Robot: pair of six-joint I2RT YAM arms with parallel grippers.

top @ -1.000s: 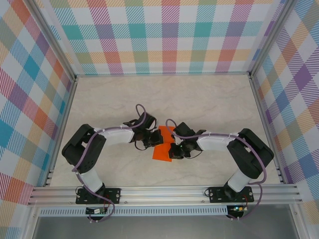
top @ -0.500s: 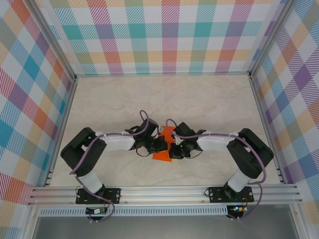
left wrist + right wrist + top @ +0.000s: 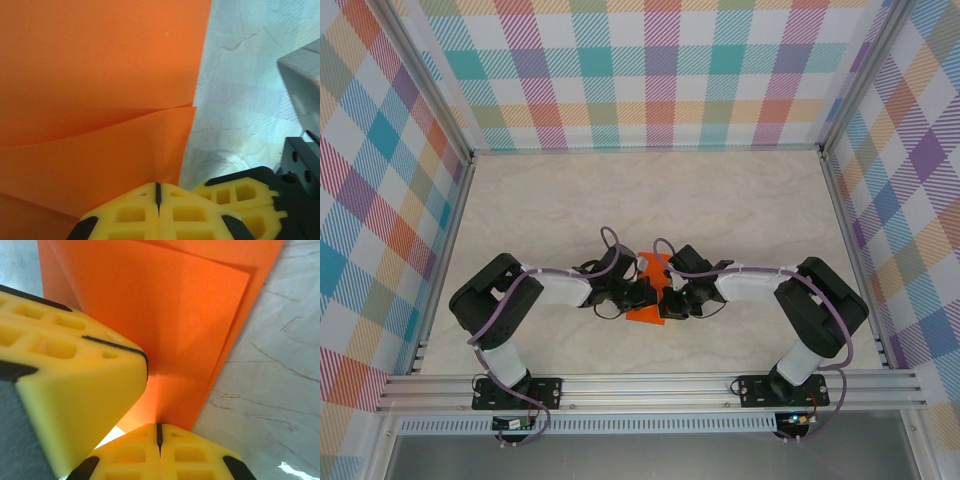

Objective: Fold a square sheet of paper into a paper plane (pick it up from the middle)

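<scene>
Marbled table [image 3: 740, 200] holds the square sheet of paper [image 3: 90, 75] part-folded — layered flaps, no dart yet — left gripper [image 3: 158, 192] and right gripper [image 3: 159, 432] both closed against it, grip unclear.

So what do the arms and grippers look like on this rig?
Left arm and right arm match: black joints, white links, purple cable looped alongside. Left gripper and right gripper have yellow fingers with rectangular pockets and black edging.
</scene>
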